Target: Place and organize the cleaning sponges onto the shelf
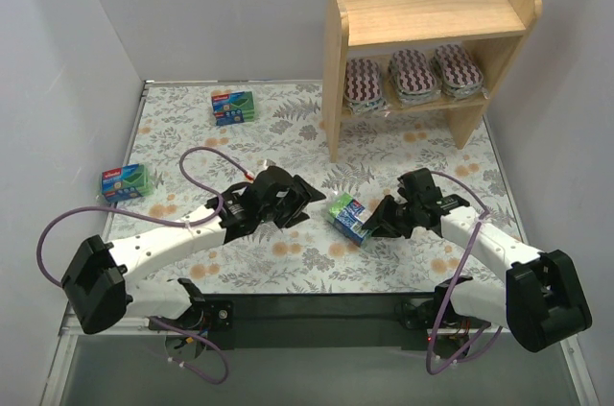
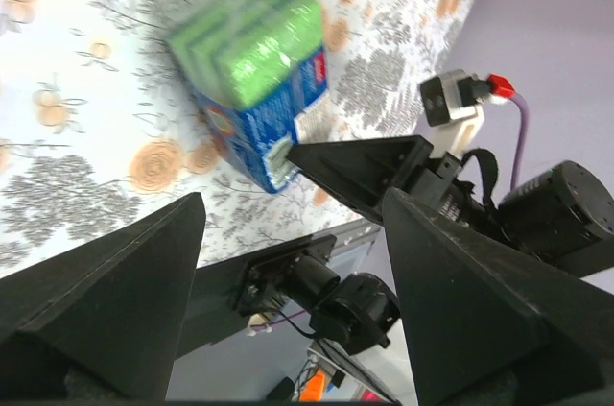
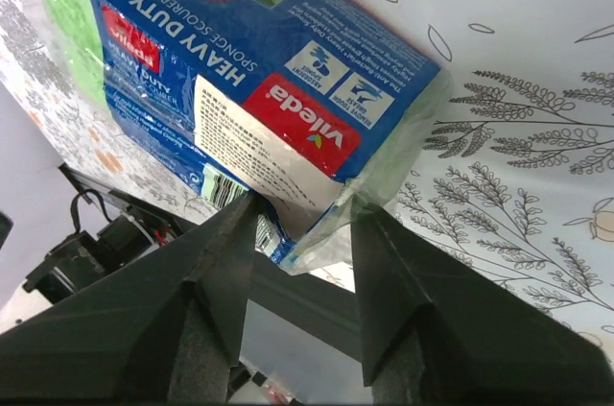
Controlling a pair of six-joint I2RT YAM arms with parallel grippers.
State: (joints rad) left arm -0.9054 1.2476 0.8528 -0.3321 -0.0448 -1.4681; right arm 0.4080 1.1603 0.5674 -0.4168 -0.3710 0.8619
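**Shelf** [image 1: 427, 12]: wood, 2-tier, far R corner of floral tabletop [image 1: 288, 142]. Lower tier holds 3 oval striped pads [image 1: 413, 76], side by side.

**Green pack A** [image 1: 347, 217]: front centre, tilted, betw. the two arms. R end effector [image 1: 374, 221] clamped on its end, fingers [image 3: 221, 291] pinching label and wrapper edge.

**L end effector** [image 1: 305, 203]: jaws spread wide, holding nothing, just beside pack A, apart from it.

**Green pack B** [image 1: 233, 107]: flat, far side, L of shelf.

**Green pack C** [image 1: 125, 181]: flat, near L edge.
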